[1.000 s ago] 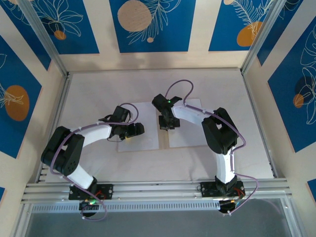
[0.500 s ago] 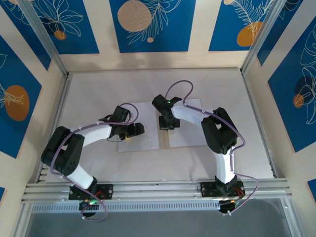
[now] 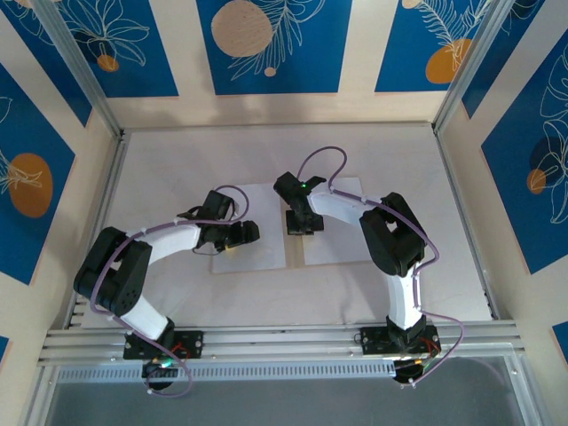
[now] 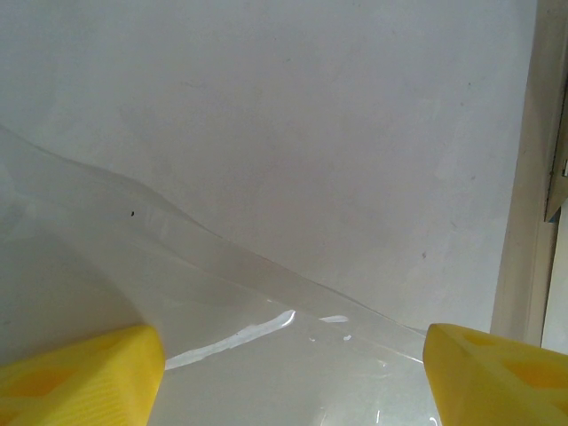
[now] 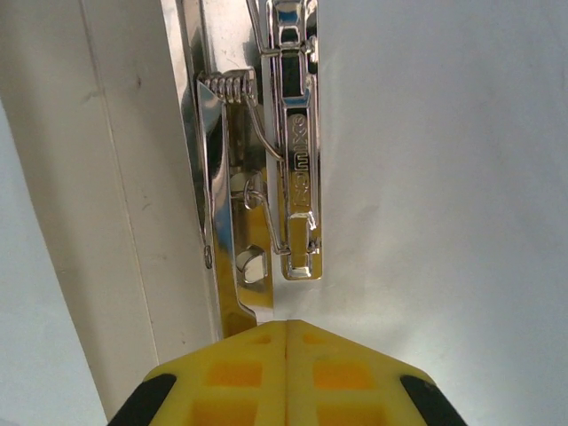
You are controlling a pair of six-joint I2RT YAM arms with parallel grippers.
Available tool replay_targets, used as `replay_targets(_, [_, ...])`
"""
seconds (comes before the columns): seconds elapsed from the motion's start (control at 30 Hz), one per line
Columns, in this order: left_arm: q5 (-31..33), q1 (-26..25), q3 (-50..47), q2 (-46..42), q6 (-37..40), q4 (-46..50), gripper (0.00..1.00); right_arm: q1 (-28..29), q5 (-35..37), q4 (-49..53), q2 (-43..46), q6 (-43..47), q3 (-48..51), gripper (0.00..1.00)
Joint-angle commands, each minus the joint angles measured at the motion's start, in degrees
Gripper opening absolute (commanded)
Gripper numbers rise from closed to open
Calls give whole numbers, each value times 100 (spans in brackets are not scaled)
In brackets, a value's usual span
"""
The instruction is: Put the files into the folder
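Setting: a pale tabletop (image 3: 177, 160) walled by blue panels printed with leaves and orange discs.
Right tool (image 5: 286, 333): its yellow fingers meet tip to tip, closed with nothing visibly between them, just short of the metal clip (image 5: 295, 133); in the top view it sits at the spine (image 3: 300, 224).
Left tool (image 4: 293, 355): yellow fingers spread wide over a sheet, holding nothing; in the top view it hovers over the left sheet (image 3: 238, 235).
Files: the left sheet (image 3: 262, 204) lies flat on the left half; its near part (image 4: 266, 355) looks glossy and bowed upward.
Folder (image 5: 115, 177): open flat at the middle of the tabletop, tan card showing beside the clip.
Step, as I judge it: seating the sheets at the clip.
Next move: likely pressing the clip lever so the paper edge can slide under; alignment matters.
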State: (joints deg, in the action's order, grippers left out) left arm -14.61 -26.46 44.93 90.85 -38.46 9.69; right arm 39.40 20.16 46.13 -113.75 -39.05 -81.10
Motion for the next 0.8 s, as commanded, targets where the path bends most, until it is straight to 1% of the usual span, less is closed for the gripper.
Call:
replay_targets(0.0, [-147, 29, -151, 129, 78, 419, 78, -7, -51, 124, -244, 61, 60, 8])
replay_targets(0.4, [-144, 29, -110, 158, 100, 437, 78, -81, -155, 527, 33, 217, -549, 8])
replay_targets(0.77, [-130, 33, -12, 219, 123, 477, 78, -89, -329, 755, 248, 279, -766, 10])
